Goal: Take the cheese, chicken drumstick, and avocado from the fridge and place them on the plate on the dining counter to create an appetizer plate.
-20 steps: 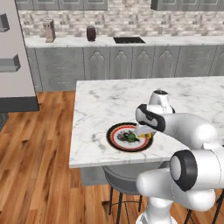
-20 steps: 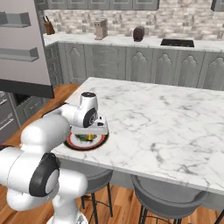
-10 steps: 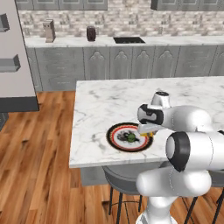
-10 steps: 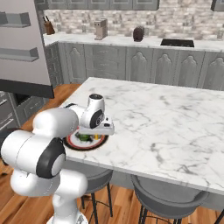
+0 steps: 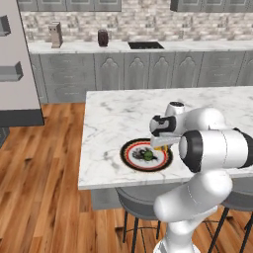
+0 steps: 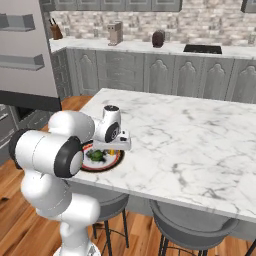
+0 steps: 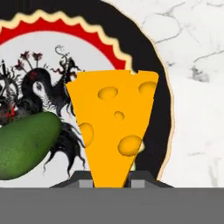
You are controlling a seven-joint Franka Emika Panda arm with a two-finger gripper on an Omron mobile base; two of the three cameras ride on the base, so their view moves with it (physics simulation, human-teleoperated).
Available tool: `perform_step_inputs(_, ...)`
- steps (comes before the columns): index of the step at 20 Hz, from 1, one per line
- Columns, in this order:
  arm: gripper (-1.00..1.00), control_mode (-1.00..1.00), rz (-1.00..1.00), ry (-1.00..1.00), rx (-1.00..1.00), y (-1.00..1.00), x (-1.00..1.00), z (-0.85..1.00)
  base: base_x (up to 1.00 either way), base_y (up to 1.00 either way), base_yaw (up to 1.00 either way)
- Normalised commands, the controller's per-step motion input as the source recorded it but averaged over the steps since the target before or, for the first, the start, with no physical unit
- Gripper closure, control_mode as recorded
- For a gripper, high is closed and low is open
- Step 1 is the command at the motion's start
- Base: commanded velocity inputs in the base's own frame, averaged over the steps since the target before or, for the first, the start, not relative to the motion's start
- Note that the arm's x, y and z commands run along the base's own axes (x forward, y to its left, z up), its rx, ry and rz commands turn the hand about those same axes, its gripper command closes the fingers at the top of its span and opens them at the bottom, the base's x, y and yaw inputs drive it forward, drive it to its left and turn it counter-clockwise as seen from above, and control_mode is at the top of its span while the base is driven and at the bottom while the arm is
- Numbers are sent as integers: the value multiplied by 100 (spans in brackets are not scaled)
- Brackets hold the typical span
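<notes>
The robot's dark two-finger hand [image 7: 112, 183] is clamped narrowly on the bright yellow-orange cheese wedge with holes [image 7: 113, 131], its narrow end between the fingertips, held over the round plate with black rim, red ring and patterned white centre [image 5: 129, 154]. The dark green avocado [image 7: 24, 144] lies on the plate beside the cheese. The plate sits near the front edge of the white grey-veined marble desk [image 6: 200, 135].

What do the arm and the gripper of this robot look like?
The arm is made of thick, rounded, glossy white segments with dark grey to black rings at the joints. The gripper has a white boxy body with a dark face and two small dark fingers. No cables show.
</notes>
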Motion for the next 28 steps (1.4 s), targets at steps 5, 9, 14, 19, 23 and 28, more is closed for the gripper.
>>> perform_step_inputs(5,100,-100,-4,0,0,0,13,-47,0,0,0)
perform_step_inputs(9,100,-100,-4,0,0,0,16,-36,0,0,0)
perform_step_inputs(14,-100,-100,-11,-4,0,8,-31,2,0,0,0)
perform_step_inputs(19,-100,-100,-20,-22,-2,6,-78,42,0,0,0)
perform_step_inputs(23,-100,-100,-18,-27,-7,13,-68,94,0,0,0)
perform_step_inputs(28,-100,-100,-10,-20,-8,14,-62,100,0,0,0)
